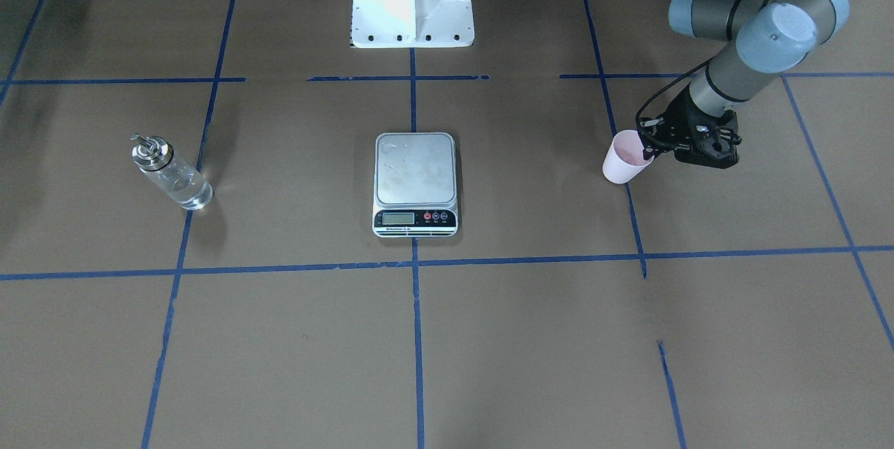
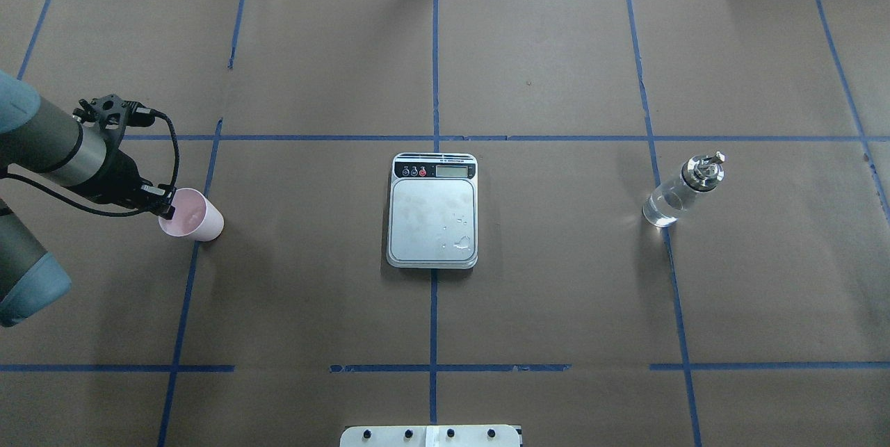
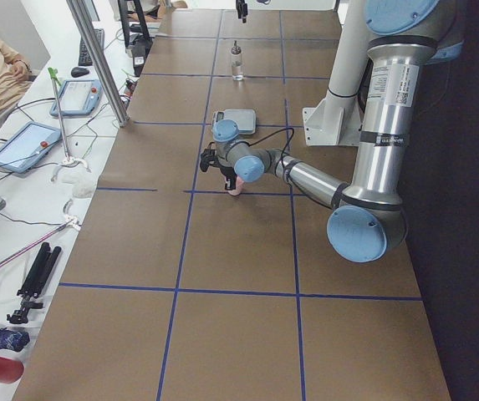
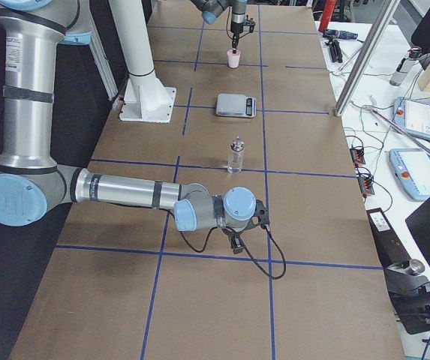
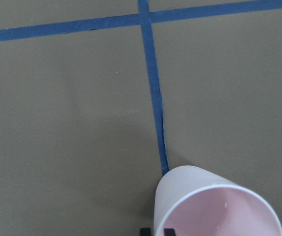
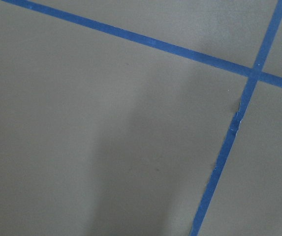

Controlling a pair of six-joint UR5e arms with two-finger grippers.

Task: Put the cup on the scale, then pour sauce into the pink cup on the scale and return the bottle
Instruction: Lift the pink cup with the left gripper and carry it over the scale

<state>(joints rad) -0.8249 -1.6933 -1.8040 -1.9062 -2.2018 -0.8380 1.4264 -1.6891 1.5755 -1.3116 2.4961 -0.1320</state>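
Left gripper (image 2: 169,210) jaws pinch the cup (image 2: 195,219) rim; the left wrist view shows the wall between them. Cup sits well to the scale's (image 2: 432,214) left, bottle (image 2: 678,193) upright well to its right, on the worktop (image 2: 556,294). Right gripper (image 4: 233,240) shows in the right and left side views, but I cannot tell its jaws.

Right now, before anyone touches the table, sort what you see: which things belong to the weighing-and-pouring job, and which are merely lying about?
For the job:
cup
scale
bottle
left pincer, at the cup's rim

Lying about:
tablet
folded tripod
white mount base
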